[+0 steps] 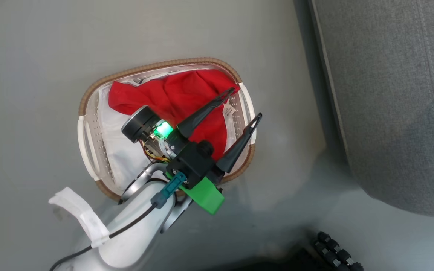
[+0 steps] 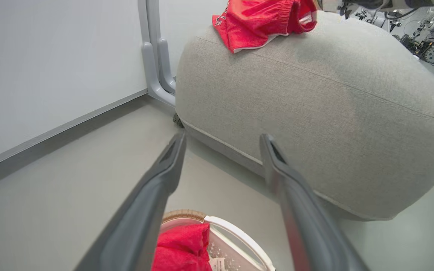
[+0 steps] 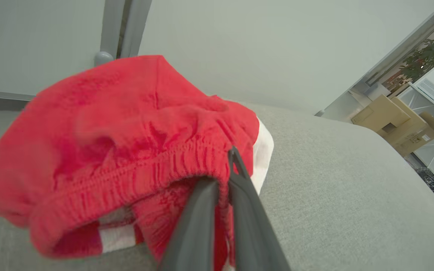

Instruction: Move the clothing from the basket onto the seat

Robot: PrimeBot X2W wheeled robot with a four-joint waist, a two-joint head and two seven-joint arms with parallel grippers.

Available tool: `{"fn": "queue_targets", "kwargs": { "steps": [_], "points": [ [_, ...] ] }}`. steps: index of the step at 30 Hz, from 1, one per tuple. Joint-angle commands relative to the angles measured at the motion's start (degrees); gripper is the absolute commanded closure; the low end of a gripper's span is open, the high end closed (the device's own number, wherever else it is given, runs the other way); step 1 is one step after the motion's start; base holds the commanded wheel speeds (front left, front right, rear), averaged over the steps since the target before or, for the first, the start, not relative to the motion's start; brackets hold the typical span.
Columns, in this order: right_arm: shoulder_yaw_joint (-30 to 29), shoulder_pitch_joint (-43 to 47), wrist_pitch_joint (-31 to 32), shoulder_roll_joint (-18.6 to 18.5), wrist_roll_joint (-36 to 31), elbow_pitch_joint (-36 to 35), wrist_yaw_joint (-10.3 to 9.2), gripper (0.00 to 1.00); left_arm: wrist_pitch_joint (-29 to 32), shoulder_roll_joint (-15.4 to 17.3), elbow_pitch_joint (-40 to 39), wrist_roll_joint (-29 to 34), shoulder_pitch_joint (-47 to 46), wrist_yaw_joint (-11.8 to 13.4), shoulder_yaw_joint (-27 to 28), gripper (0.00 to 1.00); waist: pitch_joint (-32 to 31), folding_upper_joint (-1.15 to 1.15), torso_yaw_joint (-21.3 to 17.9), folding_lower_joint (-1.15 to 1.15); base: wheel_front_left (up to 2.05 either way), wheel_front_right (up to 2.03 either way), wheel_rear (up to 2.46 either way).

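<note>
While the right gripper [image 3: 222, 167] is clamped on the waistband of one red garment [image 3: 126, 120] resting atop the seat [image 3: 333, 188] near its rounded edge, release is not yet done. The second red garment [image 1: 179, 94] lies in the basket [image 1: 156, 66] against the far rim, with the left gripper [image 1: 245, 102] above it, jaws wide and empty. Judged about half done.

The left pincer [image 1: 246, 102] gapes above red clothing [image 1: 187, 94] in the basket [image 1: 156, 67].

- Head view is looking straight down at the basket [image 1: 187, 61] and the seat [image 1: 390, 94].
- Left wrist view is facing both from just over the basket.
- Right wrist view is looking closely at clothing [image 3: 119, 124] on the seat.
</note>
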Motion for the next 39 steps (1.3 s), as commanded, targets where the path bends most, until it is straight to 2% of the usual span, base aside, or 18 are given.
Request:
{"fn": "queue_targets", "kwargs": {
  "steps": [1, 5, 7, 8, 9, 10, 18, 26, 39],
  "points": [
    [-1.15, 1.41, -0.43, 0.81, -0.53, 0.73, -0.08, 1.0, 0.01, 0.57, -0.07, -0.15, -0.03, 0.25, 0.14, 0.0, 0.66, 0.0, -0.76, -0.01, 0.0, 0.0, 0.0],
    [-3.24, 3.48, -0.51, 3.45, -0.32, -0.78, -0.08, 1.0, 0.09, 1.21, 0.14, -0.75, 0.77, 0.65, 0.34, 0.0, 0.13, 0.0, -1.95, -0.01, 0.0, 0.0, 0.0],
    [-4.22, 5.13, -0.52, 4.8, 0.28, -2.5, -0.08, 0.7, 0.05, 1.31, 0.24, -0.94, 0.94, 0.7, 0.35, 0.0, -0.24, 0.0, -2.3, -0.01, 0.0, 0.0, 0.0],
    [-4.28, 6.04, -0.52, 5.43, 0.36, -3.22, -0.07, 0.6, 0.05, 1.34, 0.3, -1.12, 1.0, 0.7, 0.34, 0.0, -0.47, 0.0, -2.45, -0.01, 0.0, 0.0, 0.0],
    [-4.35, 6.89, -0.53, 5.79, 0.57, -4.17, -0.08, 0.12, 0.05, 1.33, 0.31, -1.31, 1.05, 0.74, 0.32, 0.0, -0.73, 0.0, -2.59, -0.01, 0.0, 0.0, 0.0],
    [-4.42, 7.53, -0.53, 6.13, 1.05, -4.79, -0.08, 0.0, 0.04, 1.37, 0.35, -1.36, 1.07, 0.78, 0.35, 0.0, -0.95, 0.0, -2.71, -0.01, 0.0, 0.0, 0.0],
    [-3.13, 14.8, -0.55, 8.23, 3.87, -10.23, -0.08, 0.0, -0.29, 1.83, 0.68, -3.26, 1.54, 0.93, 1.5, 0.0, -4.38, 0.0, -3.36, -0.01, 0.0, 0.0, 0.0],
    [-1.09, 22.74, -0.55, 10.26, 7.71, -14.05, -0.07, 0.0, -0.76, 0.14, 1.95, -5.62, 3.78, 1.48, 3.92, 0.0, -10.57, 0.0, -2.67, -0.01, 0.0, 0.0, 0.0],
    [7.09, 27.17, -0.55, 8.56, 10.22, -20.01, -0.07, 0.0, -0.74, -4.12, 1.6, -6.96, 13.42, 1.46, 16.18, 0.0, -23.41, 0.0, 4.04, -0.01, 0.0, 0.0, 0.0]
  ]
}}
